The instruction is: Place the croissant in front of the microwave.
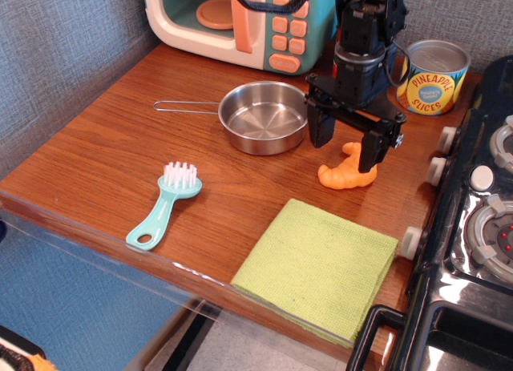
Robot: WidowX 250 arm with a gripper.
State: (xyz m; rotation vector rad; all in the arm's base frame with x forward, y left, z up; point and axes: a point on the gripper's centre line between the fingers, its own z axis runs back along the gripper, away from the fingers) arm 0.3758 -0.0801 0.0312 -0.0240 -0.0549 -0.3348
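The orange croissant (345,173) lies on the wooden counter, right of the steel pan. My gripper (346,140) hangs just above it, open, with one finger (321,128) left of the croissant and the other (371,151) over its right end. The croissant's upper part is hidden behind the fingers. The teal and cream microwave (240,22) stands at the back, with its peach buttons facing the counter.
A steel pan (263,117) with a wire handle sits in front of the microwave. A teal brush (164,207) lies front left, a green cloth (317,267) front right. A pineapple can (433,76) stands at the back right; a black stove (473,235) borders the right.
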